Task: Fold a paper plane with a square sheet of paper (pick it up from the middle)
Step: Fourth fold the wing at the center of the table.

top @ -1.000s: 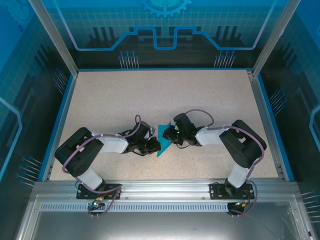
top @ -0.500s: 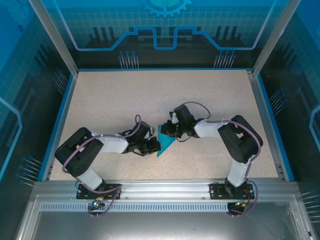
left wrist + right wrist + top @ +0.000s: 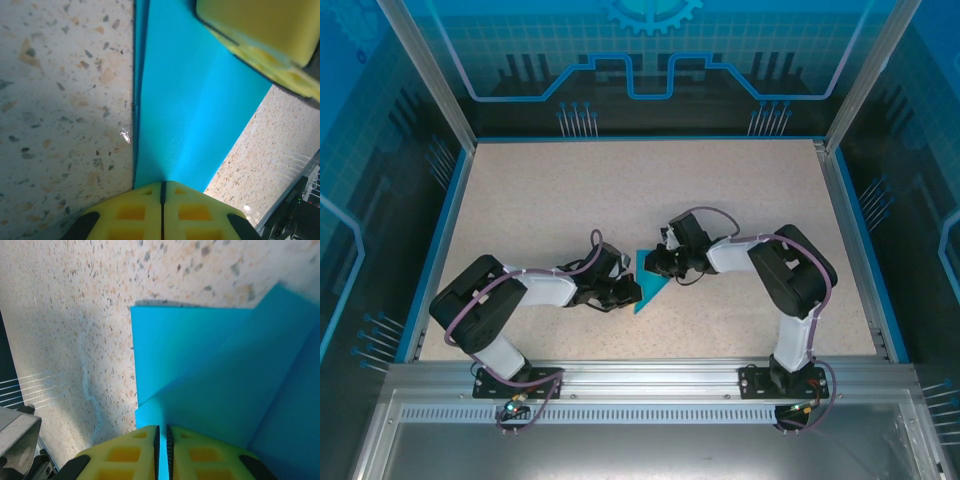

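The thin teal-blue sheet of paper (image 3: 651, 280), partly folded, is lying on the speckled counter (image 3: 570, 190) between both hands. The left hand (image 3: 628, 292) is squeezed closed, likely pinning the paper flat so the right hand (image 3: 657, 264) can fold. The right wrist view is showing that hand part open with a thin flap between its fingers, too small from above

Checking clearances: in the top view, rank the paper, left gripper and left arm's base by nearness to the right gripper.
1. paper, right under the right gripper.
2. left gripper, on the paper's left side.
3. left arm's base, at the near-left edge.
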